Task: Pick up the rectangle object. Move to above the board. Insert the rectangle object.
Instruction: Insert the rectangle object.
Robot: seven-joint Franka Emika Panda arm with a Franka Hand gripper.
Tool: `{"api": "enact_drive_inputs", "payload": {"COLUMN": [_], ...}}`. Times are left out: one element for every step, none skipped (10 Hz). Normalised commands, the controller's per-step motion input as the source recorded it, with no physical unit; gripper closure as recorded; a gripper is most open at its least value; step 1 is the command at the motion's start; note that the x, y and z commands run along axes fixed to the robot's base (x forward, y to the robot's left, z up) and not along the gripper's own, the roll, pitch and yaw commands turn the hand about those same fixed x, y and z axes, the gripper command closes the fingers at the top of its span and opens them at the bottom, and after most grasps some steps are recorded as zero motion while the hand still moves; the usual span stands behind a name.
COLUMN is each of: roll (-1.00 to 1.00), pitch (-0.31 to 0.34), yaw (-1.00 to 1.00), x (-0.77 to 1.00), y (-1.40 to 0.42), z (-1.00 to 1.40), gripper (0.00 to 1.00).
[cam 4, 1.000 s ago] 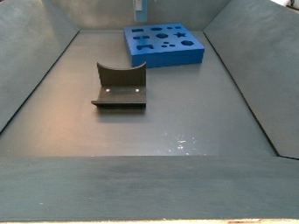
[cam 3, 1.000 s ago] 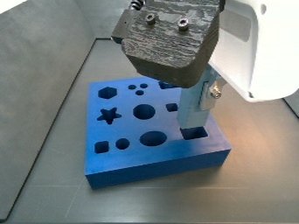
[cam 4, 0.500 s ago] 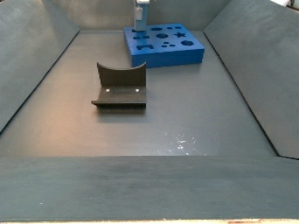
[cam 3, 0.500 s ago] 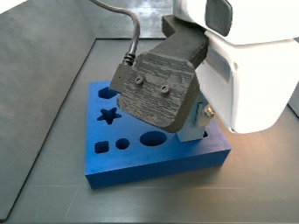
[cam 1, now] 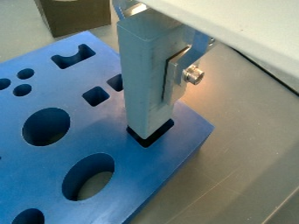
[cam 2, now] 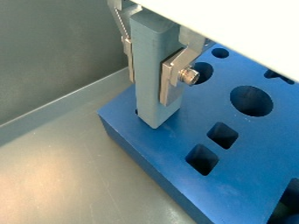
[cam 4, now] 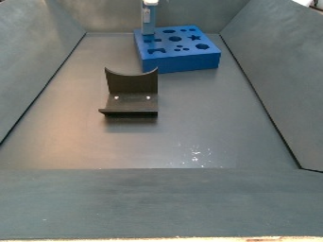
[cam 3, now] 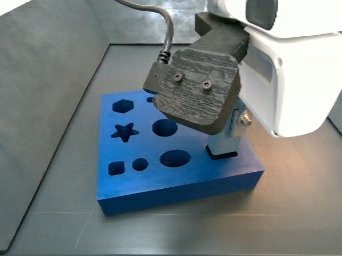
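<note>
Both wrist views: gripper (cam 1: pixel 149 66) clamping rectangle object (cam 1: pixel 149 74), standing upright, lower end just above rectangular hole at board (cam 1: pixel 70 131) corner.

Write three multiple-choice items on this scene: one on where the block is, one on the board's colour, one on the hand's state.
1. Where is the block's lower end?
A. just above a rectangular hole near a corner of the board
B. on the floor beside the fixture
C. in the star hole

2. What colour is the board?
A. red
B. bright blue
C. grey

3. What is the hand doing?
A. open, away from the block
B. shut on nothing
C. shut on the block

Answers:
1 A: both wrist views show its end just above the corner hole.
2 B: it is bright blue in every view.
3 C: a silver finger lies flat against the block's side.
</note>
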Motion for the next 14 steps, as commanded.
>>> {"api": "enact_drive_inputs", "payload": {"roll": [0.25, 0.0, 0.17, 0.31, 0.32, 0.35, 0.46, -0.44, -0.63, 0.0, 0.01, 0.1, 0.33, 0.13], "pitch": [-0.123, 0.0, -0.069, -0.22, -0.246, -0.206, -0.191, 0.0, 0.037, -0.023, 0.0, -0.086, -0.191, -0.009], "yaw": [0.0, 0.0, 0.0, 0.0, 0.0, -0.01, 0.0, 0.03, 0.21, 0.0, 0.0, -0.04, -0.19, -0.13], "x": [-0.17, 0.04, 0.17, 0.15, 0.13, 0.15, 0.01, 0.0, 0.16, 0.0, 0.0, -0.25, -0.62, -0.25], "y": [-0.14, 0.0, -0.17, -0.19, -0.19, -0.19, -0.13, 0.34, 0.58, 0.0, 0.0, 0.0, 0.0, 0.0], "z": [-0.07, -0.01, -0.36, -0.71, -0.86, -0.88, -0.78, 0.0, 0.01, 0.0, -0.03, -0.14, -0.26, -0.05], "gripper": [1.0, 1.0, 1.0, 1.0, 1.0, 1.0, 1.0, 1.0, 1.0, 1.0, 1.0, 1.0, 1.0, 1.0]}}
